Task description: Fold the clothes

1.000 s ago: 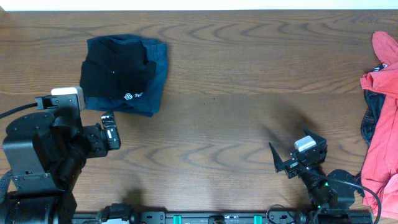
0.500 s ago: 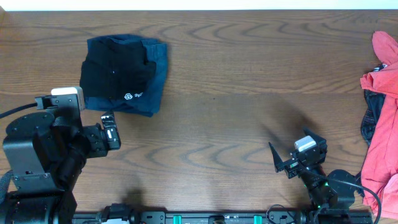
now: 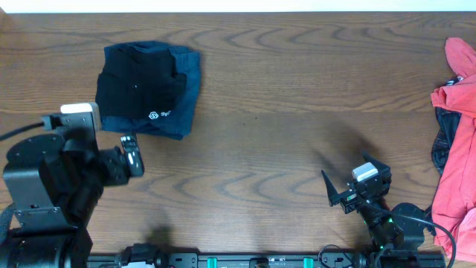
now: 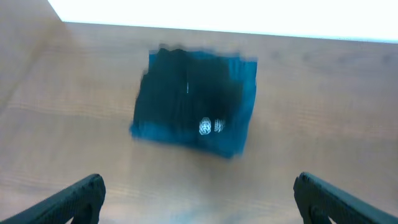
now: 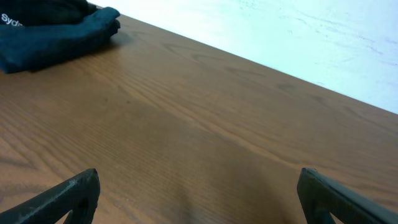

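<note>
Overhead | black-and-navy garment [image 3: 149, 89] folded, far-left | coral clothes [image 3: 457, 186] right edge

Coral-red pieces [image 3: 457, 179] run off the right edge; the folded clothes [image 4: 193, 102] are blurred at the left wrist.

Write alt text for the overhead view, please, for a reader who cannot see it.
A folded stack of dark clothes, black on navy with a small white logo, lies far left on a wooden table; coral-red garments are heaped at its right edge. The left gripper, just in front of the stack, and the right gripper are open and empty.
</note>
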You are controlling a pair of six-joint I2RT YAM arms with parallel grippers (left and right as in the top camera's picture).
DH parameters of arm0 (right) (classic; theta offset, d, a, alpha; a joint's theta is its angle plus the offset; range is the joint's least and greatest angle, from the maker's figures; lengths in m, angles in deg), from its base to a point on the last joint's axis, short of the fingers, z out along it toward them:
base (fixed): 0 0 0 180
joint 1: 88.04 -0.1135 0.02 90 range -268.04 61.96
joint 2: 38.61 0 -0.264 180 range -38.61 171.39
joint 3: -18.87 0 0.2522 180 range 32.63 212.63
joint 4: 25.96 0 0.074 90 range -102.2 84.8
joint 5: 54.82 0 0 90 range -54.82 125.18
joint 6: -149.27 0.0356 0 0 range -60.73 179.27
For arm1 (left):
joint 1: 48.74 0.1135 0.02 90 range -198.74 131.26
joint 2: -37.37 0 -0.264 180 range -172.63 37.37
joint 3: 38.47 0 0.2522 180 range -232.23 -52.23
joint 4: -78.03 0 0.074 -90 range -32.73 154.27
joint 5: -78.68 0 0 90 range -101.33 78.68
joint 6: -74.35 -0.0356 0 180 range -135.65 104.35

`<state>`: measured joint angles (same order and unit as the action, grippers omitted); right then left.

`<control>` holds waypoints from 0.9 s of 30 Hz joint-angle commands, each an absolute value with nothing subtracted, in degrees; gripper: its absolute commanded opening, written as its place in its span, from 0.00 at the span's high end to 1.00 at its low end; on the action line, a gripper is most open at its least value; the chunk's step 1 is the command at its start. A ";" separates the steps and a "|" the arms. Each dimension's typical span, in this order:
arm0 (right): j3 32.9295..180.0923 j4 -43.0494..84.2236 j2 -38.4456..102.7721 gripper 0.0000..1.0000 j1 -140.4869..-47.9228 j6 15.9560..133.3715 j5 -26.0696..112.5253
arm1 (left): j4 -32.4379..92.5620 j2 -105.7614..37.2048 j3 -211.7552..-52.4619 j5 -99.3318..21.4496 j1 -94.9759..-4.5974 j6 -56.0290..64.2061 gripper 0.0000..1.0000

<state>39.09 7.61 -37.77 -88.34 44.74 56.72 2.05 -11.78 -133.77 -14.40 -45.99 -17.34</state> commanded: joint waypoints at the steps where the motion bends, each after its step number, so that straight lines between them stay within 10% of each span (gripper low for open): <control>1: 38.63 7.51 -38.31 0.01 -88.97 45.48 56.59 | 10.07 -10.51 -129.05 -17.37 -45.97 -17.52 0.02; 12: 38.63 7.51 -38.34 0.01 -88.97 45.51 56.59 | 43.36 6.54 -97.05 -21.87 -45.97 -17.50 0.02; 27: 38.63 7.51 -38.31 0.01 -88.97 45.51 56.59 | 53.09 37.27 -66.69 -21.19 -47.22 -17.50 0.02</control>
